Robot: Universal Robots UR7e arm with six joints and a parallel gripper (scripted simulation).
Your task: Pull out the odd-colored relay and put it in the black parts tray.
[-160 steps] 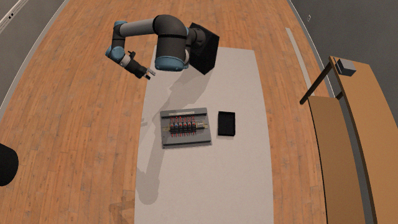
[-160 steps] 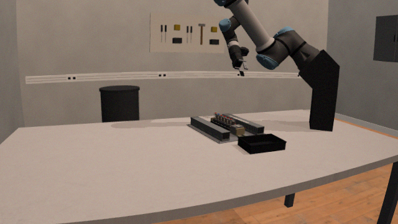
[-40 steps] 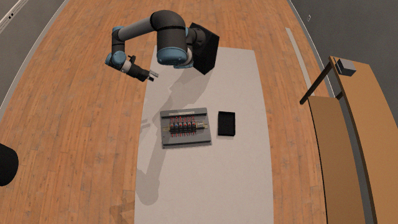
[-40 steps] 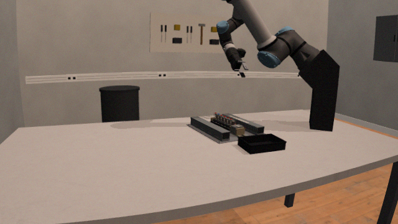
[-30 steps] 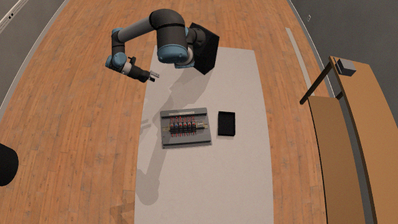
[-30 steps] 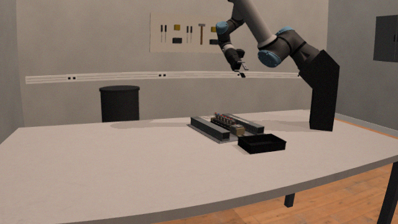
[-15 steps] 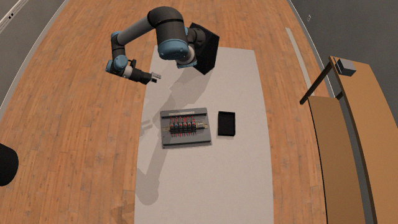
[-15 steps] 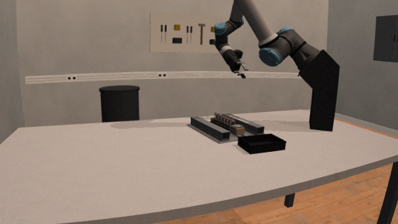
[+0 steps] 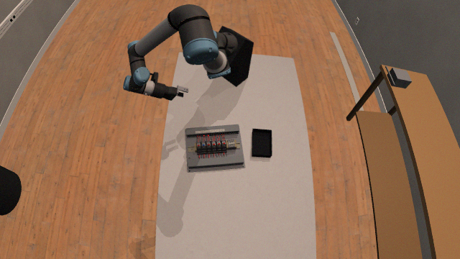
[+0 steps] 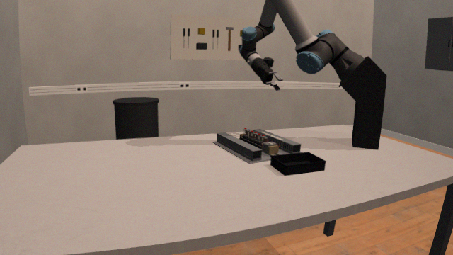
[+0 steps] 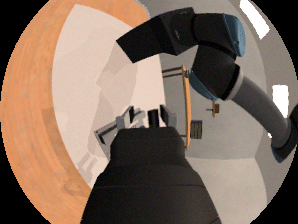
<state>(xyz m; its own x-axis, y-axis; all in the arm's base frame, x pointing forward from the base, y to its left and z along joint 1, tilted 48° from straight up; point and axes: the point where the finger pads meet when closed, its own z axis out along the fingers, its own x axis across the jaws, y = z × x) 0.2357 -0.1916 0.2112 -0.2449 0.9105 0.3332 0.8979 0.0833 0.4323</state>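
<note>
The grey relay panel [image 9: 215, 163] [image 10: 238, 143] lies flat on the white table [image 9: 233, 216] [image 10: 141, 191]. A row of relays [image 9: 210, 144] [image 10: 255, 135] sits on its rail. Most buttons are red; one near the left end of the row looks blue [image 9: 203, 144] [image 10: 250, 130]. The black parts tray [image 9: 261, 155] [image 10: 298, 169] lies just right of the panel and looks empty. My gripper [image 9: 183, 91] [image 10: 276, 81] [image 11: 146, 110] is open and empty. It hangs high in the air, well back and left of the panel, over the table's left edge.
The arm's black pedestal [image 9: 240, 61] [image 10: 366, 106] stands at the back of the table. A black round bin [image 10: 136, 117] [image 9: 7, 191] stands on the floor off to the left. A wooden bench [image 9: 413, 162] is off to the right.
</note>
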